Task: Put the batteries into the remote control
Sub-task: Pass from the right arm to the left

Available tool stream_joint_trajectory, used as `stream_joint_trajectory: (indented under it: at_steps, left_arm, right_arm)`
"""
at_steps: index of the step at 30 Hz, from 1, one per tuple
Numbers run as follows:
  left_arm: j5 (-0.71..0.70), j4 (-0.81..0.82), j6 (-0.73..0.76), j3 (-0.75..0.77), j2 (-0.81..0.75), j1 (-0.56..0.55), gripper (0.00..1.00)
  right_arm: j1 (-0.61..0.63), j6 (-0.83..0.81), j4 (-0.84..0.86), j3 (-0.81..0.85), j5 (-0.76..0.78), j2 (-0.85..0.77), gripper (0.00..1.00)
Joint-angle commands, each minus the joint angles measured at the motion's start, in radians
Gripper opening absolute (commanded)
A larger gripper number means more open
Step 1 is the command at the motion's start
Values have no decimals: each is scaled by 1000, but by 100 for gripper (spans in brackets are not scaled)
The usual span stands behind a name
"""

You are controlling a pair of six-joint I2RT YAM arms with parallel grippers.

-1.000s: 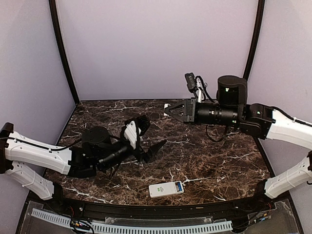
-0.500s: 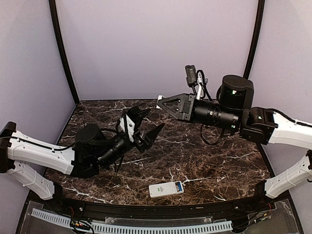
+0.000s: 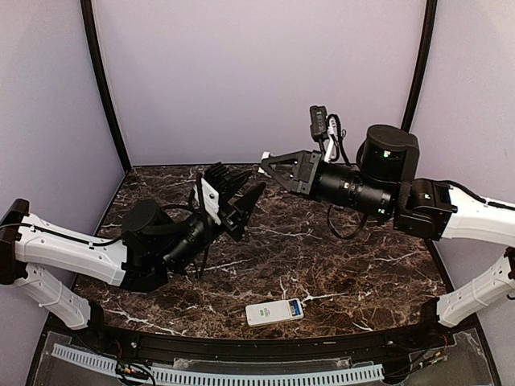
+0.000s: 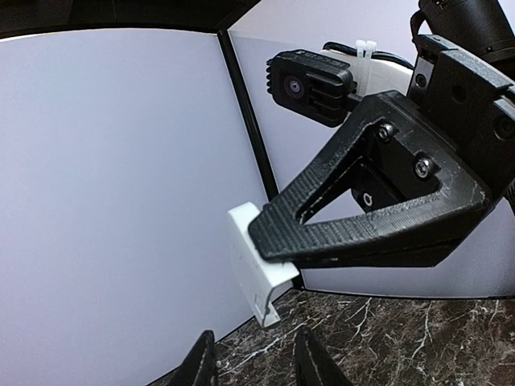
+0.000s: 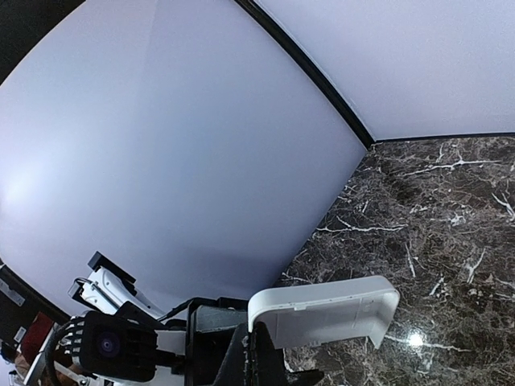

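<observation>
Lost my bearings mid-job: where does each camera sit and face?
Top external: above and behind the bases, looking down on table, left gripper, right gripper, remote control.
Left wrist: aimed at the right gripper clamping a white cover; own fingertips at bottom.
Right wrist: looks over that cover toward the left wrist camera; own fingers below.
Shared: the cover, all three.

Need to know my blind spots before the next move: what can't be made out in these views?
Batteries: top view, only a blue speck at one end of the remote control; too small to count or judge seating.
Remote control: outside both wrist views.
Right gripper holding the white plastic piece: right wrist view, grip cut by the bottom edge.
Left gripper: left wrist view, only fingertips show; bottom edge cuts the rest.
</observation>
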Motion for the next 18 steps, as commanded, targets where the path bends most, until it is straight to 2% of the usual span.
stream_joint_trajectory:
  at_steps: [1, 11, 18]
  left_arm:
    - [0, 51, -13, 37, 9, -3, 30]
    - [-2, 67, 4, 64, 40, -3, 26]
    - [-14, 81, 24, 68, 51, -3, 10]
  right_arm:
    - [13, 8, 45, -8, 20, 15, 0]
    - [14, 21, 51, -19, 6, 26, 0]
    - [15, 36, 63, -31, -13, 34, 0]
